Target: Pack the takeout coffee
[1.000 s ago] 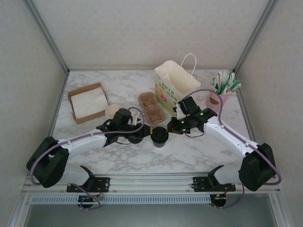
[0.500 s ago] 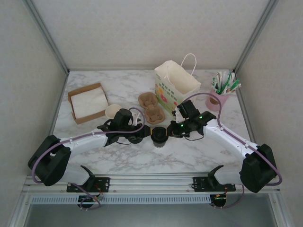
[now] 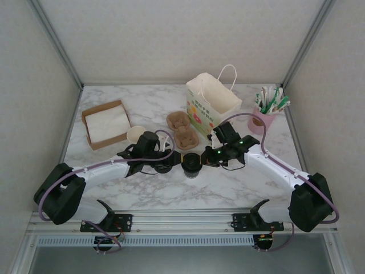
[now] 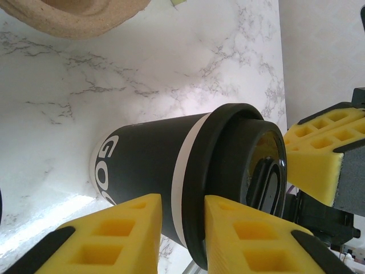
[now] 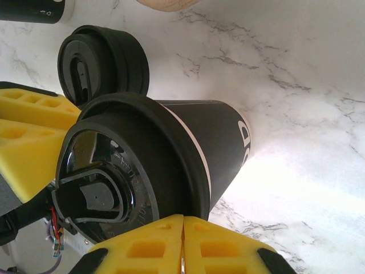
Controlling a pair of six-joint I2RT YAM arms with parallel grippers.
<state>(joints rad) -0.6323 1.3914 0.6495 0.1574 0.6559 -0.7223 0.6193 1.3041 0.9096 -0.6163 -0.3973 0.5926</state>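
A white marble table [image 3: 228,184] was seen from above, with the left arm [image 3: 97,171] and the right arm [image 3: 279,165] both reached in towards its middle. A cream paper bag [image 3: 210,105] with cord handles was stood upright towards the far right. A cardboard box [image 3: 101,107] of white napkins was laid well apart at the far left. A two-well pulp cup carrier [image 3: 181,128] was set just left of the bag, and a pink cup [image 3: 259,121] of sachets was placed near the right wall. The takeout coffee [image 3: 192,164], lidded and upright, was stood on the marble just nearer than the carrier, between the two grippers. The left gripper [image 4: 182,205] was held beside its wall with the yellow pads a narrow gap apart and nothing clamped; contact could not be told. The right gripper [image 5: 182,225] was closed pad to pad, empty, just beside the lid. A stack of black lids [image 5: 102,60] was left close to the left of the coffee.
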